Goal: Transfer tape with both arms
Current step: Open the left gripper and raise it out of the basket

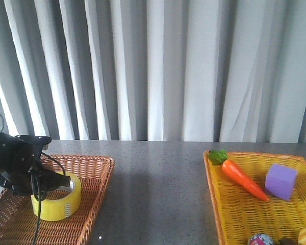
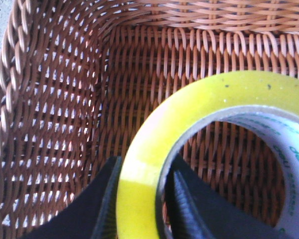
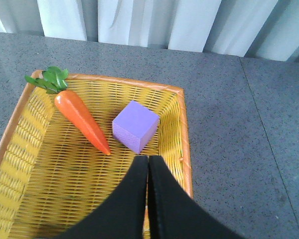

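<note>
**Already straddled: tape wall sits between L hand's fingers**

So the tape [image 1: 56, 197] lies flat in the brown wicker basket [image 1: 94, 204] at front-left of the counter [image 1: 158, 194], core axis vertical, hole facing up. In the L wrist view the yellow roll wall [image 2: 139, 199] runs right between the two black fingers [image 2: 107, 209]: one pad outside the roll, the other inside the core by the white printed liner [image 2: 284, 164]. Left hand [image 1: 51, 179] is partly open, about a wall-thickness apart; pads look close to or touching the wall on both sides, but can't tell if it's actually clamped w/ force. Roll looks to rest on the basket floor, not lifted.

Right hand [image 3: 148, 199] is pressed closed, fingers together, holding nothing, hovering over the yellow basket [image 3: 182, 119] on the far right side; carrot [image 3: 82, 117] and purple cube [image 3: 135, 126] lie inside it, just beyond the fingertips.

Key relation: tape is at the L hand, well apart from the R hand, w/ bare counter between the baskets. Judgement: L arm is the nearer one by far, but next is open + let go, leaving the roll in the brown basket.
</note>
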Tool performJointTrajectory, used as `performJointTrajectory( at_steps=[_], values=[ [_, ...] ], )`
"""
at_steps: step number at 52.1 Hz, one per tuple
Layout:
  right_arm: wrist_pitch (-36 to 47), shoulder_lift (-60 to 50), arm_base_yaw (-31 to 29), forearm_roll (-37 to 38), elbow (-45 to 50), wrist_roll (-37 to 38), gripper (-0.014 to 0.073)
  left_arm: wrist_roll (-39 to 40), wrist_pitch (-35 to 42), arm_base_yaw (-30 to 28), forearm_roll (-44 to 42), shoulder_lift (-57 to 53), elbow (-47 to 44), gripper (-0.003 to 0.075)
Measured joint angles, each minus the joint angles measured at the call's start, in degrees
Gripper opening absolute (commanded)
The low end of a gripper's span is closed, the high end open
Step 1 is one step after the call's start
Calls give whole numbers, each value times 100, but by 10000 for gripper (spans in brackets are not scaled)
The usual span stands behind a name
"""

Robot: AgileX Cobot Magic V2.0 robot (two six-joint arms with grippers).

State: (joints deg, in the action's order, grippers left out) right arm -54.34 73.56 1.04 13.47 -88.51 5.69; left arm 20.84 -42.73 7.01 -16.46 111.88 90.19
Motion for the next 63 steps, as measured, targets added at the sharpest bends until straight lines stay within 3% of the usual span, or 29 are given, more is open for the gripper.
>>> performJointTrajectory(
  at_steps=[8, 18, 26, 36, 47, 55, 63],
  values=[
    [0, 0, 0, 0, 0, 0, -8, 0, 5, -6, 90, 0, 5, 161],
    [0, 0, 0, 0, 0, 0, -8, 0, -6, -6, 198, 0, 5, 384],
    [0, 0, 0, 0, 0, 0, -8, 0, -173, -6, 193, 0, 21, 465],
    [0, 0, 0, 0, 0, 0, -8, -28, -497, -6, 210, 0, 194, 464],
    [0, 0, 0, 0, 0, 0, -8, -255, -985, 113, 246, -230, 1150, 445],
    [0, 0, 0, 0, 0, 0, -8, -437, -1270, 302, 594, -737, 2080, 360],
    [0, 0, 0, 0, 0, 0, -8, -1000, -1284, 493, 1556, -1482, 2613, 208]
  ],
)
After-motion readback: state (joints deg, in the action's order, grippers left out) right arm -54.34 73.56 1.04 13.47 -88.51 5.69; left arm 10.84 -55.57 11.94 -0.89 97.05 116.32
